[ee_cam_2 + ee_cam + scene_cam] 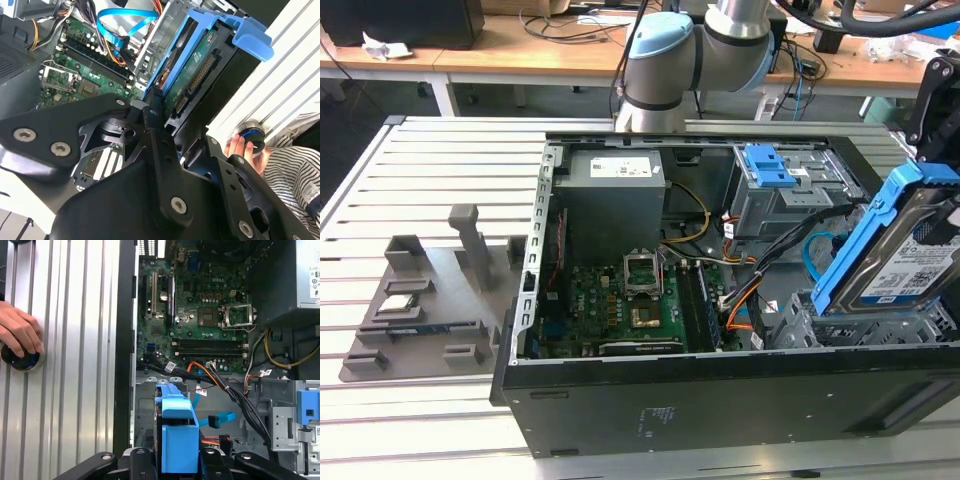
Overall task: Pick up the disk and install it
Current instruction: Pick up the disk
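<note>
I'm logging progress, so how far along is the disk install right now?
Pickup looks done: the disk is off the table. In hand: the gripper grips it by its flat faces, tilted above the drive cage at the exterior view's right. Left: it is not seated in the cage yet.

At the exterior view's right, the blue-framed silver metal disk tilts over the open black computer case; a grey moulded tray lies at its left.
</note>
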Controlling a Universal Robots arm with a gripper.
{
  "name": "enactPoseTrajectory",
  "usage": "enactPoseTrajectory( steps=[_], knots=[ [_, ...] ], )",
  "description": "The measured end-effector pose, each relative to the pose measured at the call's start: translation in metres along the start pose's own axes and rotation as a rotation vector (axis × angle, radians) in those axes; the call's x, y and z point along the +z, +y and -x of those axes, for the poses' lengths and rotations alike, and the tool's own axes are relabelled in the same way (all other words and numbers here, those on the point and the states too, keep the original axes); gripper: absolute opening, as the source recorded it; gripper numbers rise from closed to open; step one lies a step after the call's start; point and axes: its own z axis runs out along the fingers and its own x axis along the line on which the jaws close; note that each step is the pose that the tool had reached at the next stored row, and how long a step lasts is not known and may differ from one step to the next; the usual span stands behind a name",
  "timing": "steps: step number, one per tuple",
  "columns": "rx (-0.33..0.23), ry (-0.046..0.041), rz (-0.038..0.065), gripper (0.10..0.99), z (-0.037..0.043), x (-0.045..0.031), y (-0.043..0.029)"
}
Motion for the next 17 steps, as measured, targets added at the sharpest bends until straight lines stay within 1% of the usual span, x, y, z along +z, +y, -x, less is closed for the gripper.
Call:
enactPoseTrajectory(
  steps=[5,8,11,17],
  knots=[
    [0.000,0.0002,0.000,0.365,0.0012,0.0044,-0.0008],
    [0.000,0.0002,0.000,0.365,0.0057,0.0078,-0.0012],
    [0.000,0.0000,0.000,0.365,0.0079,0.0085,-0.0015],
    [0.000,0.0002,0.000,0.365,0.0081,0.0084,-0.0017]
  ],
)
